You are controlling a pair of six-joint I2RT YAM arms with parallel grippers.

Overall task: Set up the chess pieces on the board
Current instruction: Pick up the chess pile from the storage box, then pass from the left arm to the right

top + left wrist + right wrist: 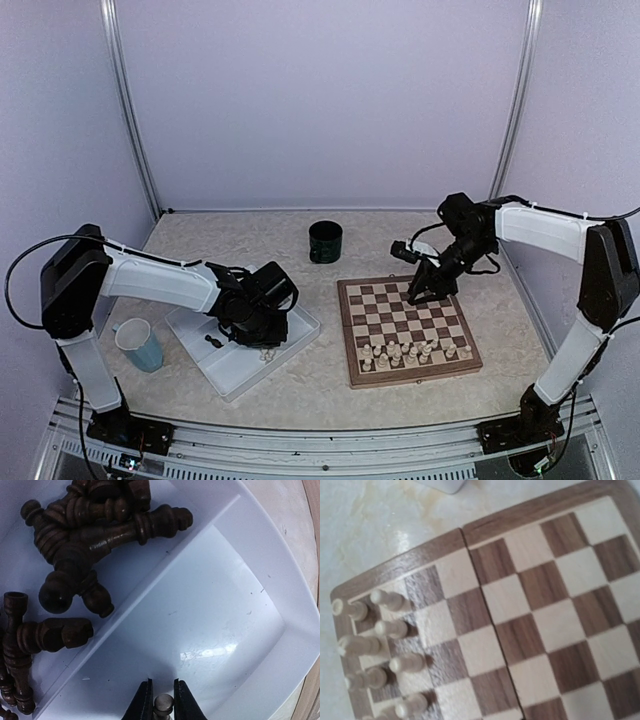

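Observation:
The board lies right of centre, with cream chess pieces standing in its two near rows. They also show at the left of the right wrist view, on the board. My left gripper hangs low over the white tray. In the left wrist view it is closing on a small pale round-headed piece. Dark brown pieces lie piled in the neighbouring compartment. My right gripper hovers over the board's far side. Its fingers are out of the right wrist view.
A dark green mug stands behind the board. A light blue cup stands left of the tray. The tray's divider wall runs between the dark pieces and the compartment under my left gripper. Enclosure walls ring the table.

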